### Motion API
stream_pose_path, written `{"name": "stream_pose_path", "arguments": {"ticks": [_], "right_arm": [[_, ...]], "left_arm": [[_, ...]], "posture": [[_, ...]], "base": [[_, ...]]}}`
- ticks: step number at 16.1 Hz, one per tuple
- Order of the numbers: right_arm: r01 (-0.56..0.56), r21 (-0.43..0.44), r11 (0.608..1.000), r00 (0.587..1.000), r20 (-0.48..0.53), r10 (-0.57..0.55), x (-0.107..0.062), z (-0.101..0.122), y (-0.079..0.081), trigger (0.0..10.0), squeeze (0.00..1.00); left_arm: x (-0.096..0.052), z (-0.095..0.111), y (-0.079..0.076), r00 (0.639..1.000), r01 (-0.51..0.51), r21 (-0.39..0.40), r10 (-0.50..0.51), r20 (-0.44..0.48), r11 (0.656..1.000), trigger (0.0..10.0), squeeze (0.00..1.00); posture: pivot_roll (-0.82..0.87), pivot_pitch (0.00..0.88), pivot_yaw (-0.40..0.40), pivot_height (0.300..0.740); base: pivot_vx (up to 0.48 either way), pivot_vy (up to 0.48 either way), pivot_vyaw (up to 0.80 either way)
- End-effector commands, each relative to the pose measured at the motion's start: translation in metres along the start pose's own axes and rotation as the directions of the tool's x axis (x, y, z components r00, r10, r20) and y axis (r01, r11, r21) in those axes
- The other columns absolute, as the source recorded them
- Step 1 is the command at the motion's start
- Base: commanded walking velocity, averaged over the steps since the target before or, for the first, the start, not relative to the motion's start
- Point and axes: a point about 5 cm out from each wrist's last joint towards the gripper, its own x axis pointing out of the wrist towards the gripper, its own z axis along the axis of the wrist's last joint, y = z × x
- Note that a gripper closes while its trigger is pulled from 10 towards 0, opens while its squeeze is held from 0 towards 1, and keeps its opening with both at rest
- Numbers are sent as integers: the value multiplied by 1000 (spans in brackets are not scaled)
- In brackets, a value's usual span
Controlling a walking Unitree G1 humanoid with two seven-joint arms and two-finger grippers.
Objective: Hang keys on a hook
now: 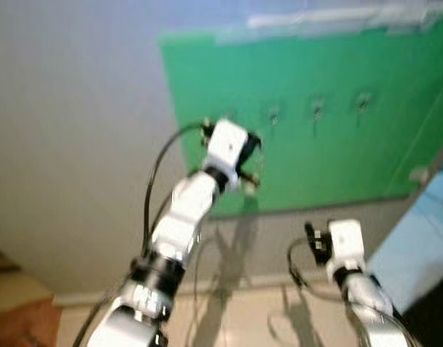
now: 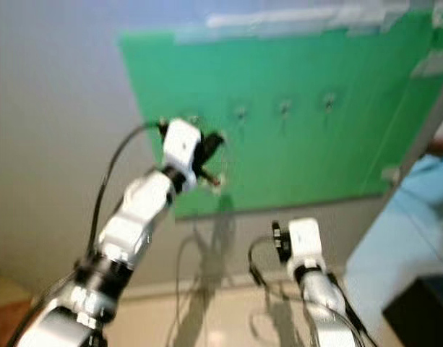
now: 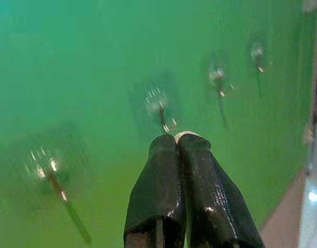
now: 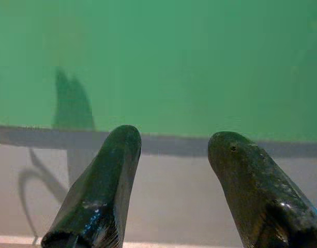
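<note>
Green board (image 1: 329, 159), blurred hooks (image 3: 159, 103), left hand (image 3: 177, 138).

Left gripper (image 3: 178, 142) pinched — right gripper (image 4: 171, 147) agape

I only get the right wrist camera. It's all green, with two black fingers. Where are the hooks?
Observer: Higher up. A row of hooks sits on the green board, above your right tool.
Operator: What's the other arm doing?
Observer: The left tool is up at the board, close to one hook.
Operator: Has it got the keys?
Observer: It's shut on a white bit, too blurred to call it keys.
</note>
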Motion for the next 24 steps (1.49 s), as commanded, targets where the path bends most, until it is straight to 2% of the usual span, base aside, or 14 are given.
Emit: {"name": "stream_pose_path", "arguments": {"ticks": [1, 7, 12, 14, 17, 24], "right_arm": [[-37, 7, 999, 999, 10, 37, 2, 3, 11, 10000, 0], [-40, 7, 999, 999, 9, 40, 3, 4, 12, 10000, 0], [-45, 13, 999, 999, 2, 45, 2, 1, 17, 10000, 0], [-46, 14, 999, 999, -1, 46, 2, 1, 18, 10000, 0], [-45, 16, 999, 999, -4, 45, 3, -1, 19, 10000, 0], [-35, 25, 999, 999, -4, 35, 2, -2, 21, 10000, 0]], "left_arm": [[-2, 3, 8, 1000, -14, 20, 14, -2, 1000, 0, 0], [4, 12, 9, 1000, -5, 23, 5, 6, 1000, 0, 0], [13, 11, 27, 999, -23, 24, 24, -35, 999, 0, 0], [16, 7, 36, 995, -28, 65, 34, -89, 998, 0, 0], [21, 6, 41, 992, -31, 64, 38, -118, 997, 0, 0], [31, 13, 39, 995, 10, 54, -5, -99, 998, 0, 0]], "posture": [[-99, 0, 60, 740], [-101, 0, 65, 740], [-98, 0, 70, 740], [-98, 0, 75, 740], [-97, 0, 82, 740], [-106, 0, 98, 740]], "base": [[0, 0, 0], [0, 0, 0], [0, 0, 0], [0, 0, 0], [0, 0, 0], [0, 0, 0]]}}
